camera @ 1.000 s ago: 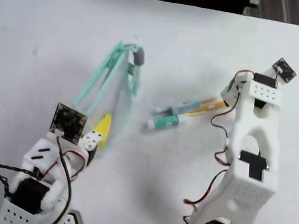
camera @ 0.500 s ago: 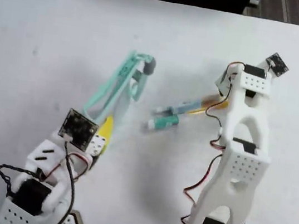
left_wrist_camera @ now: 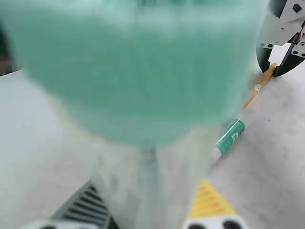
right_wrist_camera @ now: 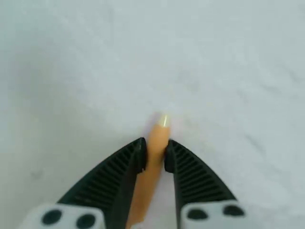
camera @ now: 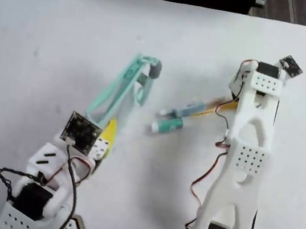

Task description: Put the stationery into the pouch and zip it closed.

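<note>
We count two robot arms, the left arm [camera: 46,173] and the right arm [camera: 247,157], on one white table [camera: 50,30]. Left of centre is one mint pouch [camera: 127,75]. At centre frame are one green tube [camera: 167,126], one orange pencil [camera: 223,106] and seemingly one blue pen [camera: 191,107].

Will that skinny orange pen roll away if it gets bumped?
It might. The orange pen looks round and smooth, so on the flat table it could roll a little. It looks thin and stiff, so it should stay straight in the right gripper, though such a slim thing may swivel or slip when lifted.
</note>
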